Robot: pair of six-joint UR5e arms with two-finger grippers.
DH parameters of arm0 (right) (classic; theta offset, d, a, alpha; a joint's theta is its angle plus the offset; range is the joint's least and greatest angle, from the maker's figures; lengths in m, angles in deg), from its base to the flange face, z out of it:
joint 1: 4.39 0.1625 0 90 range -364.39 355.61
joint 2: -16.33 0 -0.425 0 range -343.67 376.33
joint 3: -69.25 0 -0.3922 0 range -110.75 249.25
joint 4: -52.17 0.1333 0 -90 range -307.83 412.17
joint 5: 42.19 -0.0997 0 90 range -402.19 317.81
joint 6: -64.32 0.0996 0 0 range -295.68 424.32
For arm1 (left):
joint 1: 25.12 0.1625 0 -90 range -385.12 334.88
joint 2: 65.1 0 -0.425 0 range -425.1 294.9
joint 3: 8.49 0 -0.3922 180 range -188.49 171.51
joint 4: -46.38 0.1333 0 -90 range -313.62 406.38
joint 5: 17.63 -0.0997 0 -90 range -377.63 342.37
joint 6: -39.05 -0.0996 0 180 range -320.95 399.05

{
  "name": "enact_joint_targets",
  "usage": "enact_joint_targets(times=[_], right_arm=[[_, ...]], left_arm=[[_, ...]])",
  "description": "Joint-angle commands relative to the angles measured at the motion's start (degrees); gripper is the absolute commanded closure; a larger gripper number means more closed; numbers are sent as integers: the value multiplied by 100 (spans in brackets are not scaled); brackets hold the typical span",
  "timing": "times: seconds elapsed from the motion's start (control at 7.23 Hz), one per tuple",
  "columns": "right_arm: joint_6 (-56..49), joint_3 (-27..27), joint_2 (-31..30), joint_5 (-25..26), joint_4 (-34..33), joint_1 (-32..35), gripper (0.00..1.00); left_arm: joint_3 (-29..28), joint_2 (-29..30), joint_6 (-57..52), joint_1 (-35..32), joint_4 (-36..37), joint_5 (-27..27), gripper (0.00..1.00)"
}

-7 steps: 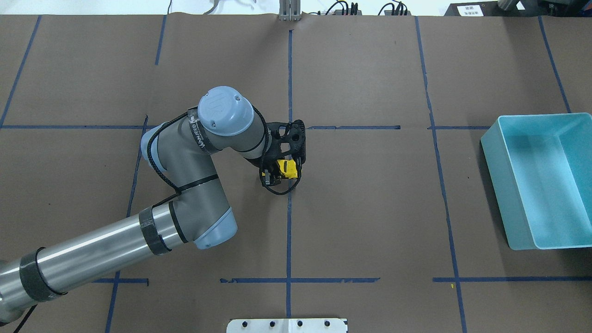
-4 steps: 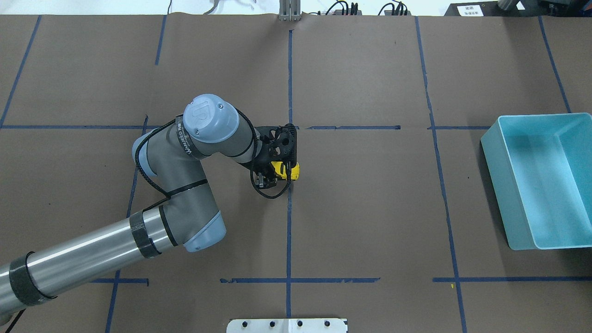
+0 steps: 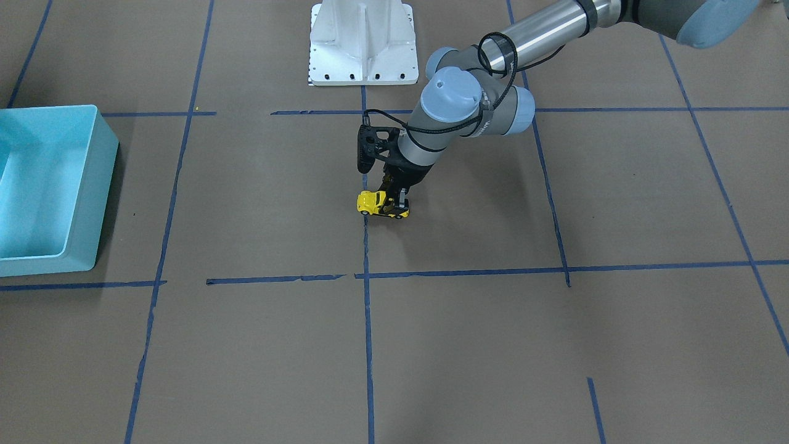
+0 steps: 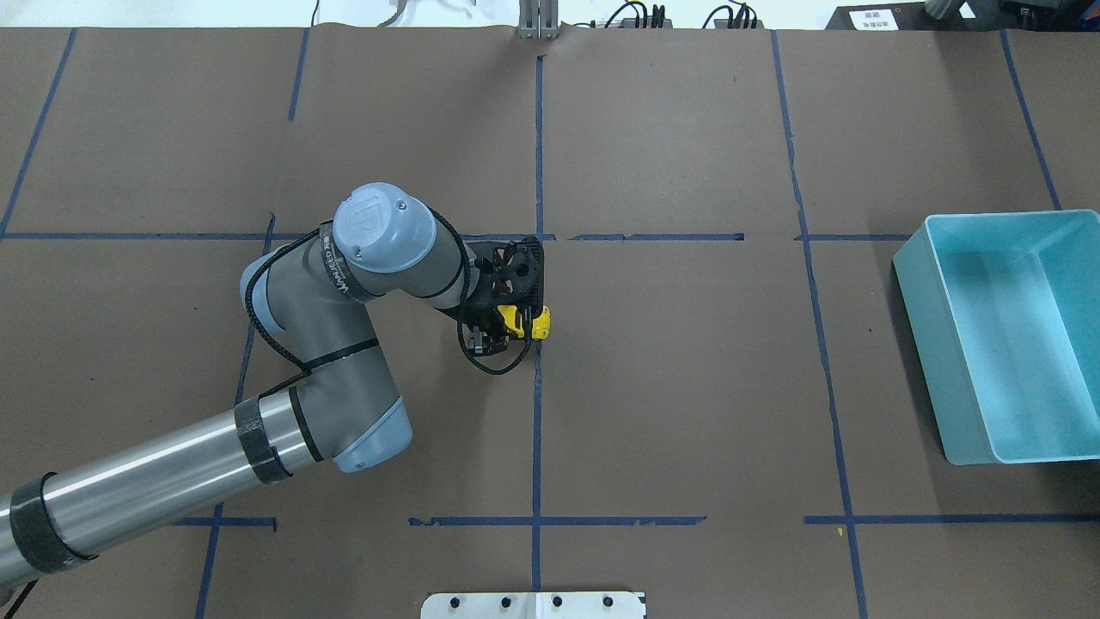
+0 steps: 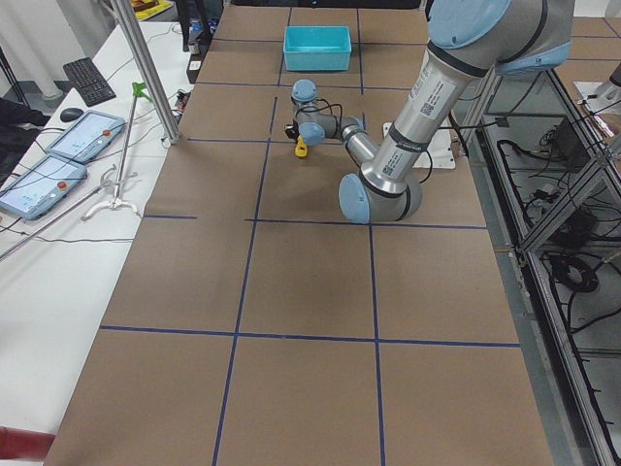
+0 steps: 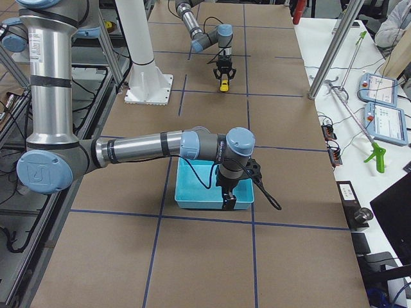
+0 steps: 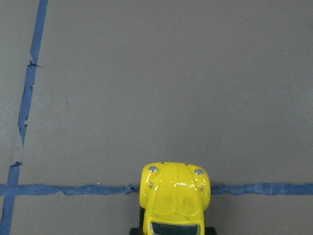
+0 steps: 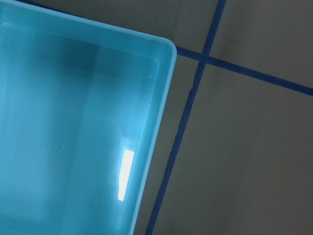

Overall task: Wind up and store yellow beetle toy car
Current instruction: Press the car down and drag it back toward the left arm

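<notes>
The yellow beetle toy car [image 3: 372,201] stands with its wheels on the brown table near the middle, on a blue tape line. My left gripper [image 3: 394,203] comes down from above and is shut on the car's rear half. In the overhead view the car [image 4: 538,324] pokes out to the right of the gripper [image 4: 513,322]. The left wrist view shows the car's hood [image 7: 175,193] at the bottom edge, across a tape line. My right gripper [image 6: 229,201] shows only in the exterior right view, over the turquoise bin [image 6: 204,200]; I cannot tell whether it is open or shut.
The turquoise bin [image 4: 932,344] stands at the table's right end, nothing visible inside it; it also shows in the front view [image 3: 92,185] and the right wrist view [image 8: 164,93]. The white robot base plate [image 3: 362,43] is at the near edge. Blue tape lines cross the table.
My left arm has drawn back to the left and slightly toward the robot, dragging the held car a short way along the table. The bin has not moved.
</notes>
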Motion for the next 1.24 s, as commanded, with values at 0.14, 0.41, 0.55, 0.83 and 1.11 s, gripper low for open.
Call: enact_joint_targets(times=[0.14,0.41,0.55,0.83,1.11], right_arm=[[9,0,0,-2,0,0,0],[0,9,0,-2,0,0,0],[0,0,0,-2,0,0,0],[0,9,0,-2,0,0,0],[9,9,0,-2,0,0,0]], left_arm=[[15,-139,-22,1,-140,11,100],[24,-376,-4,-17,-578,38,100],[25,-429,-13,-43,-606,273,100],[42,-526,-13,-253,-772,625,100],[68,-850,-13,-341,-1193,775,100]])
